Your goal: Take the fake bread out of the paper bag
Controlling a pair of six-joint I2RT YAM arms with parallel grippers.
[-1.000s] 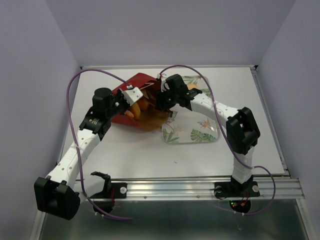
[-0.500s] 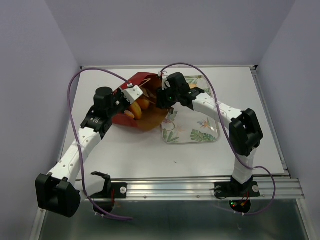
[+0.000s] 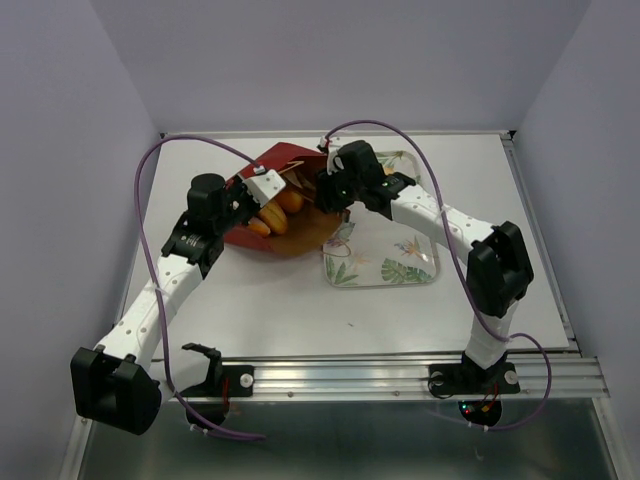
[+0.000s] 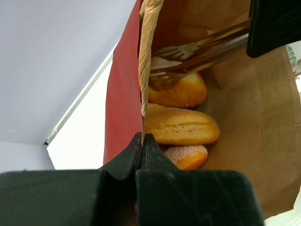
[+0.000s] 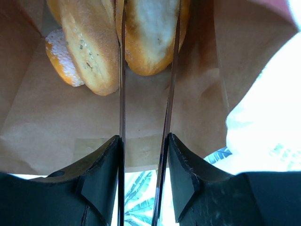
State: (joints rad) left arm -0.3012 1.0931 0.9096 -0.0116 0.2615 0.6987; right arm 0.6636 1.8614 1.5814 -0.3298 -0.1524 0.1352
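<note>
The dark red paper bag [image 3: 284,160] lies on its side, its brown inside [image 5: 56,127] facing the right arm. My left gripper [image 3: 262,188] is shut on the bag's upper edge [image 4: 141,80] and holds the mouth open. My right gripper [image 3: 326,194] is shut on metal tongs [image 5: 122,94] that reach into the bag. The tong tips [image 4: 164,70] sit on either side of a golden bun [image 5: 150,33]. An oblong loaf [image 4: 181,127] and an orange sugared piece [image 4: 188,156] lie beside it. Other bread pieces are hidden.
The leaf-patterned tray [image 3: 395,265] lies on the white table right of the bag, partly under the bag's mouth and the right arm. Purple cables arch over both arms. Walls close in the table at the back and sides.
My right gripper has risen a little, with the tongs still reaching into the bag. The bag's mouth has opened wider. My left gripper keeps its hold on the edge.
</note>
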